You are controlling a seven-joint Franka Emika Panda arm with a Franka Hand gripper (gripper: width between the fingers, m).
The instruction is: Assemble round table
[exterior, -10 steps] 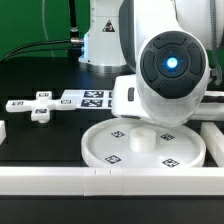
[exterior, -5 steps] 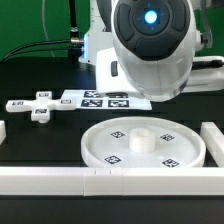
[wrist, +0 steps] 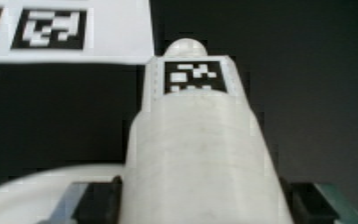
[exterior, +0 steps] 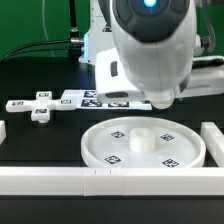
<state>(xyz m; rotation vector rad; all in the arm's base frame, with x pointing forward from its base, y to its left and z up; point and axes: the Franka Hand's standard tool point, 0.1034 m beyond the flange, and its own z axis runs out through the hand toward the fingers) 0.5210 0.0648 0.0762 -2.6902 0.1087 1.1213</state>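
The large round disc [exterior: 143, 145] lies flat near the front of the table, with a low round hub at its middle. The small cross-shaped piece [exterior: 40, 105] lies at the exterior view's left. In the wrist view my gripper [wrist: 202, 205] is shut on the thick white post [wrist: 197, 130], which reaches out from between the dark fingers [wrist: 98, 198] and carries a square tag near its far end. In the exterior view the arm's body hides the gripper and most of the post. The arm hangs above and behind the disc.
The marker board [exterior: 95, 98] lies flat behind the disc and also shows in the wrist view [wrist: 34, 30]. White border rails run along the front [exterior: 100, 182] and the exterior view's right [exterior: 213, 140]. A short white block [exterior: 3, 130] sits at the left edge.
The arm has risen and shifted toward the exterior view's left, away from the disc, leaving the disc's hub in full view. The disc and cross piece have not moved.
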